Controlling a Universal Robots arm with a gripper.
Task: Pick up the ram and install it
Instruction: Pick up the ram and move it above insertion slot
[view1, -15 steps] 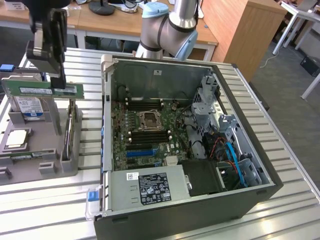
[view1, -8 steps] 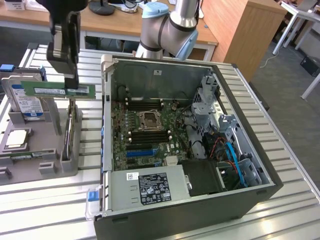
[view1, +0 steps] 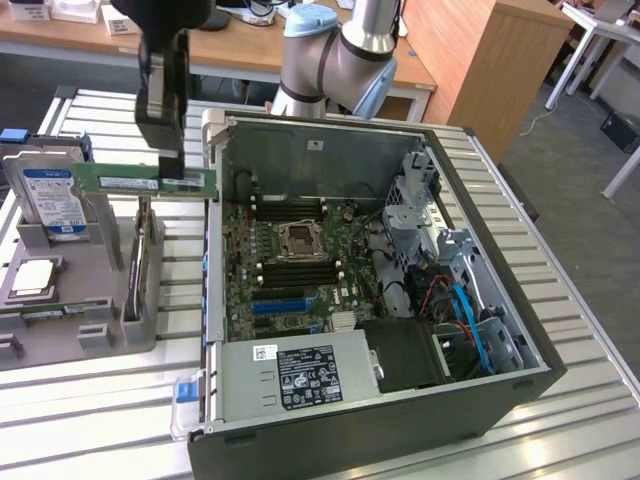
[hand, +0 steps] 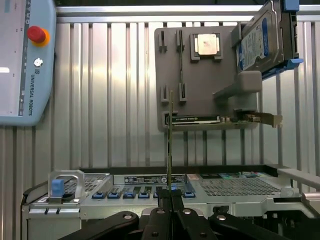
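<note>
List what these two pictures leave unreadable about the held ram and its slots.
- Long thin green ram stick: label print is too small in the exterior view, and the stick is edge-on in the wrist view.
- Black pincer: its mount is cut off by the exterior view's top edge.
- Black motherboard memory slots: latch positions are too small in the exterior view.

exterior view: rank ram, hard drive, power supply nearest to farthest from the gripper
1. ram: clamped in the gripper, above the grey fixture.
2. hard drive: upright in the fixture, on the exterior view's left.
3. power supply: inside the open case, at its camera-side edge.
</note>
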